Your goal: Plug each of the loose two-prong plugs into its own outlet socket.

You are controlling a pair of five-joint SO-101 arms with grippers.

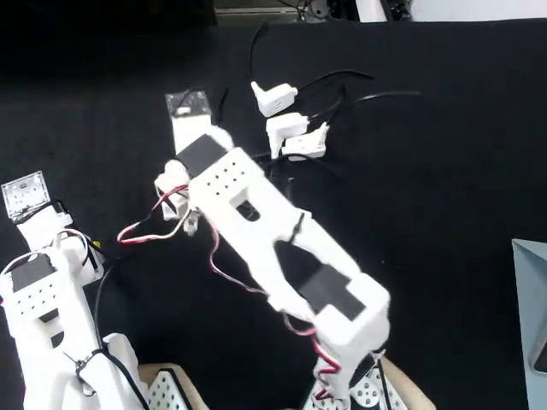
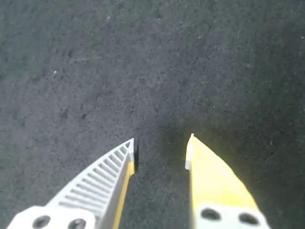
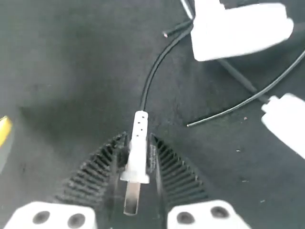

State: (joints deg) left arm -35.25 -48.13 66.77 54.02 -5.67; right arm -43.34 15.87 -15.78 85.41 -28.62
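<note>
My right gripper is shut on a small white two-prong plug, whose metal prongs point back toward the wrist. The plug's black cable runs off across the black mat toward a white outlet block; a second white block lies beside it. In the high view this gripper sits left of a cluster of three white outlet pieces. My left gripper stands open over bare mat, near the table's left side.
Thin black cables loop around the outlet cluster. The right arm's white links stretch diagonally across the middle of the mat. A grey-blue object sits at the right edge.
</note>
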